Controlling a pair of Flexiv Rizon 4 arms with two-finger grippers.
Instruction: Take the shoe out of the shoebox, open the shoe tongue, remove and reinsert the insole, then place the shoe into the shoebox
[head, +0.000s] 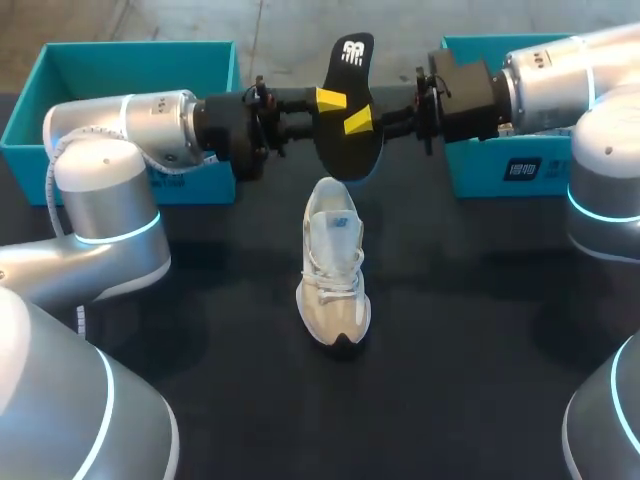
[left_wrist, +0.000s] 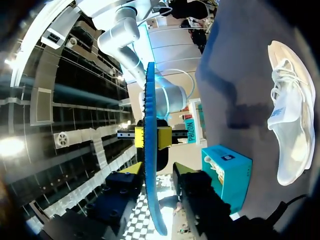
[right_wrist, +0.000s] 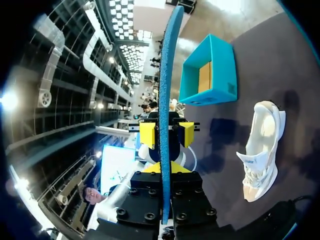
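A black insole (head: 352, 70) with a blue underside hangs upright above the table, between my two grippers. From the right, my right gripper (head: 360, 121) is shut on it; in the right wrist view its fingers (right_wrist: 162, 172) pinch the insole's edge (right_wrist: 167, 75). Coming in from the left, my left gripper (head: 330, 100) is open. In the left wrist view its yellow tips (left_wrist: 156, 170) stand apart on either side of the insole (left_wrist: 150, 90) without clamping it. The white shoe (head: 335, 280) lies on the dark table below them, toe toward the front.
A teal shoebox part (head: 60, 60) stands at the back left behind my left arm. Another teal one (head: 500, 175) stands at the back right under my right arm. Both arms stretch level across the back of the table.
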